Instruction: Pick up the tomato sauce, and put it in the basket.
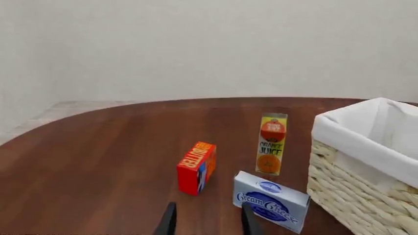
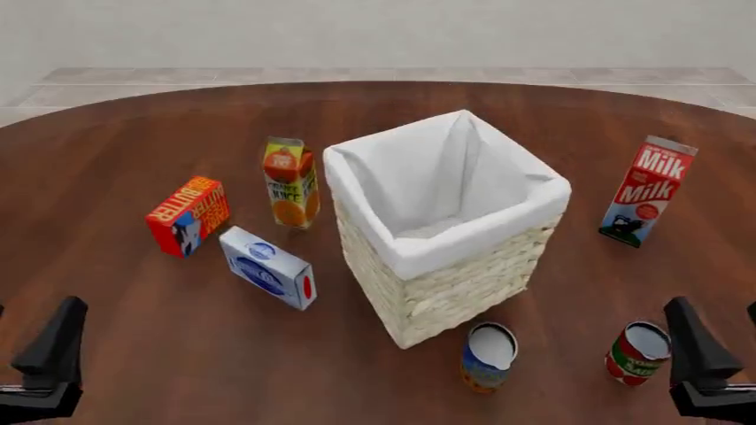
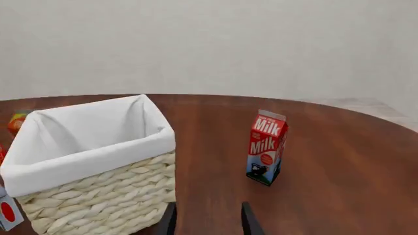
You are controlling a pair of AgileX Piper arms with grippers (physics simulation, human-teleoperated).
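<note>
The tomato sauce (image 2: 638,353) is a small red-labelled can with a green band, standing near the table's front edge at the right. It is out of view in both wrist views. The cream wicker basket (image 2: 455,285) with its white liner stands at the table's middle, behind and to the left of the can, and also shows as the basket (image 1: 363,169) and the basket (image 3: 98,188). My right gripper (image 2: 714,312) hangs open just right of the can, apart from it. My left gripper (image 2: 34,315) is open at the front left, holding nothing.
A blue-and-orange can (image 2: 488,356) stands in front of the basket. Left of the basket are an orange juice carton (image 2: 290,183), a butter box (image 2: 188,215) and a cream cheese box (image 2: 268,266). A milk carton (image 2: 646,190) stands at the right.
</note>
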